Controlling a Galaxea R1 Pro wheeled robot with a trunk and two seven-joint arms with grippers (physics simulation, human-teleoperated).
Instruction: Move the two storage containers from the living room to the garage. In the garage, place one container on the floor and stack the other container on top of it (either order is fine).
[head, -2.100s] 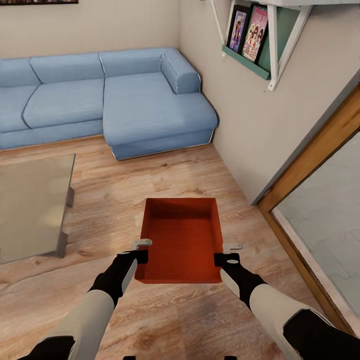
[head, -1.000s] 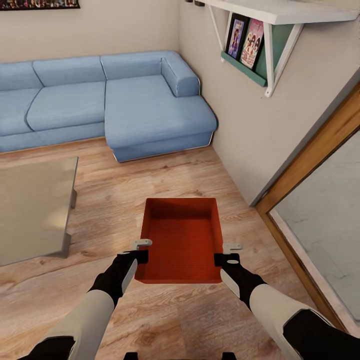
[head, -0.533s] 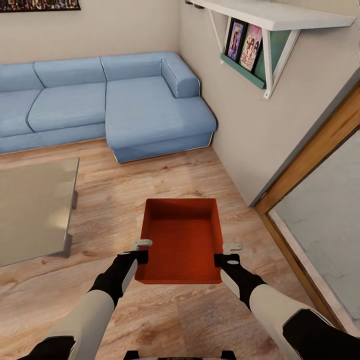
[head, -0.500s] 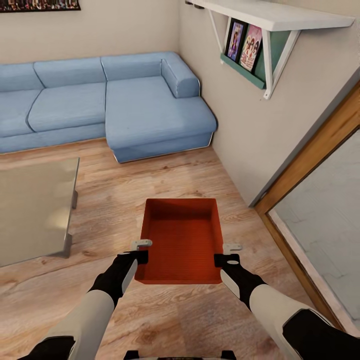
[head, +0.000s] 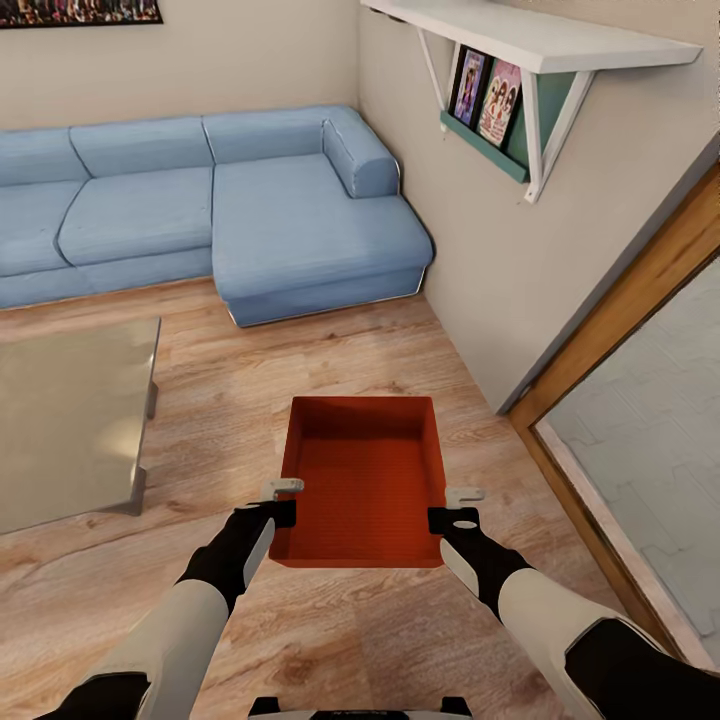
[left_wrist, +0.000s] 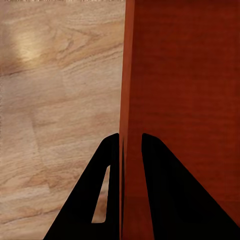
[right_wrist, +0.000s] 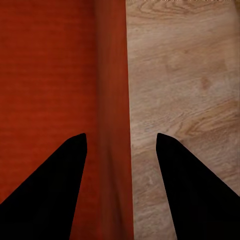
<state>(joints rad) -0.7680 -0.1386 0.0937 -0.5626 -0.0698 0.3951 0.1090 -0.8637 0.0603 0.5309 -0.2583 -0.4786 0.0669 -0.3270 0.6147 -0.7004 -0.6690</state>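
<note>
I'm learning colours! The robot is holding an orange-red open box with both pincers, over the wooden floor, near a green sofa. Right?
Almost. The sofa is blue, not green, as the head view shows. The rest holds: the orange-red open box is held by the left pincer and right pincer over the wooden plank floor.

My forearms are off-white shells, with black sections at elbow and wrist. Left gripper (head: 284, 500) and right gripper (head: 462, 506): black bodies, black fingers. Wrist views render fingers (left_wrist: 172, 200) as black wedges.
</note>
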